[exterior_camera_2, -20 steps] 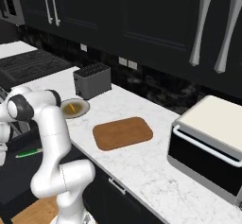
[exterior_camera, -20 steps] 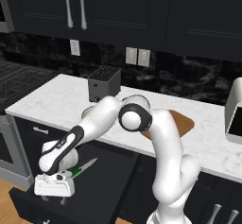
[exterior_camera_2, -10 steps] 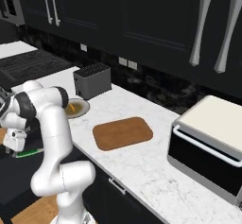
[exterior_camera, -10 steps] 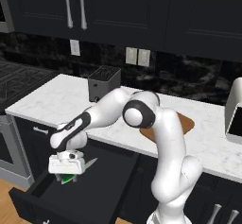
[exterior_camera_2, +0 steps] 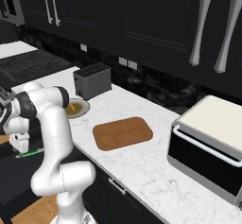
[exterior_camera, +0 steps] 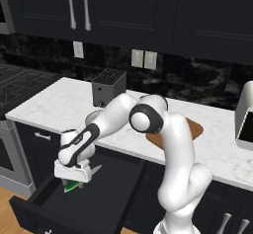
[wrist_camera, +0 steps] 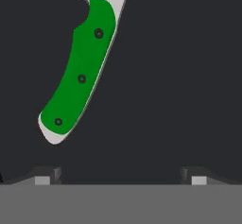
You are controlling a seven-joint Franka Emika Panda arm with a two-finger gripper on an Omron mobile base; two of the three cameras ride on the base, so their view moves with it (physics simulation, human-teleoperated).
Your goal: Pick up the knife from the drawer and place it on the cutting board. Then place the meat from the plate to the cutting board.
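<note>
The dark drawer [exterior_camera: 106, 191] stands pulled open below the counter. On its floor lies the green-handled knife [exterior_camera: 74, 184], its pale blade [exterior_camera: 94, 170] pointing toward the back. My gripper [exterior_camera: 72, 177] hangs just over the handle, open, holding nothing. In the hand view the knife [wrist_camera: 80, 76] lies left of centre, its butt end close to the left fingertip [wrist_camera: 47, 176]; the gripper [wrist_camera: 122, 178] is spread wide. The cutting board [exterior_camera_2: 123, 132] lies bare on the counter. The plate [exterior_camera_2: 84, 106] beside the toaster carries the meat [exterior_camera_2: 71, 108].
A dark toaster [exterior_camera_2: 92, 80] stands behind the plate. A boxy toaster oven [exterior_camera_2: 212, 142] takes up the counter's right end. A stove [exterior_camera: 20, 80] sits at the left. My own arm [exterior_camera: 148, 119] reaches over the counter edge and hides part of the cutting board [exterior_camera: 195, 127].
The hand has swung from the drawer's front left corner further in, and now sits over the knife's handle. The knife has not moved.
</note>
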